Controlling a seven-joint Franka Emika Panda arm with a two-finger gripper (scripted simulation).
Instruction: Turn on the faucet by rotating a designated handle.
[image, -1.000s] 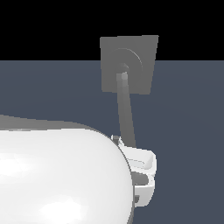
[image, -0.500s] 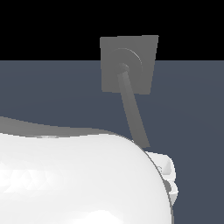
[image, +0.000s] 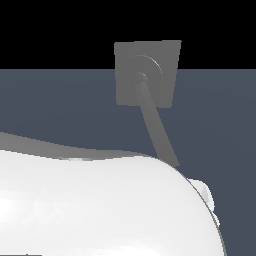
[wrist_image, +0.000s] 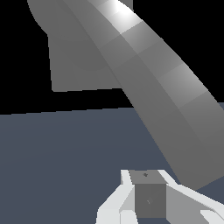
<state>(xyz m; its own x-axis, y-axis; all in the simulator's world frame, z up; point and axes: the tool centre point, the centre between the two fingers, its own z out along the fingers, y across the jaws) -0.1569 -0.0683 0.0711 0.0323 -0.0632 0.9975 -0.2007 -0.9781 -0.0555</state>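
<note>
You've got movement: vs 1 s ago the long curved matte grey bar handle (image: 156, 127) has swung its free end toward the exterior view's right, from near-vertical to a clear slant, & the glossy white rounded arm body (image: 95, 205) has slid the same way w/ it. That reads as the turn being underway, not finished; how far it must go you can't judge from here. The handle's upper end sits on the ringed hub of the matte grey square faucet plate (image: 146, 74), upper centre of the exterior view; its lower end vanishes behind the white body. In the wrist view the handle (wrist_image: 153, 92) fills the frame w/ the plate (wrist_image: 70, 65) behind, & the pale grey gripper (wrist_image: 146, 199) sits just beside its lower edge. Jaws: can't tell if open or closed, though both white fingers show, one each side of a grey block. Contact itself is hidden too. Nothing else in the scene but dark blue-grey floor (image: 60, 110). Main obstruction is your own arm blocking the exterior view
</note>
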